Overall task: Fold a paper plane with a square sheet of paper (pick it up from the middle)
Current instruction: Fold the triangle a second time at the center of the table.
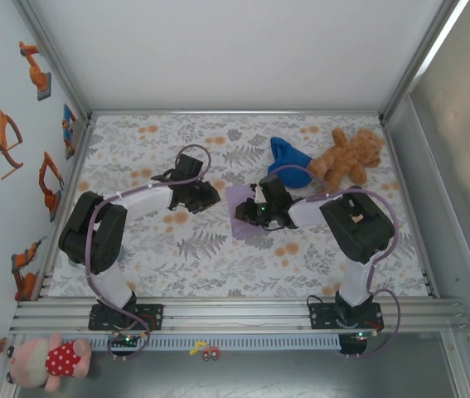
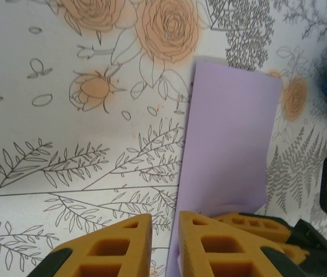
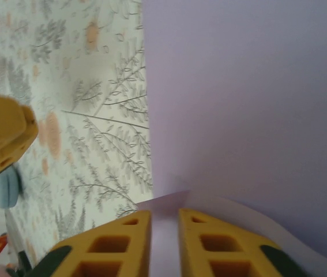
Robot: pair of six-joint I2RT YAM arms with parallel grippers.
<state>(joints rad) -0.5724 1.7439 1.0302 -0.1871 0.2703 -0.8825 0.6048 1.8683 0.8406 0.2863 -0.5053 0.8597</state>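
Paper sheet (image 1: 243, 212) lies mid-tabletop (image 1: 218, 274) between both arms; cloth (image 1: 288, 161) sits just beyond it, teddy bear (image 1: 346, 157) right of the cloth.

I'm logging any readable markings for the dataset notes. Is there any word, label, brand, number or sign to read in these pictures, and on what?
None can be read.
The purple paper is plain, with no print.
The tablecloth bears only flowers and leaves.
The wall stickers are cartoon robot arms without lettering.
The blue cloth, the brown teddy bear and the pink soft toy show no legible tag.
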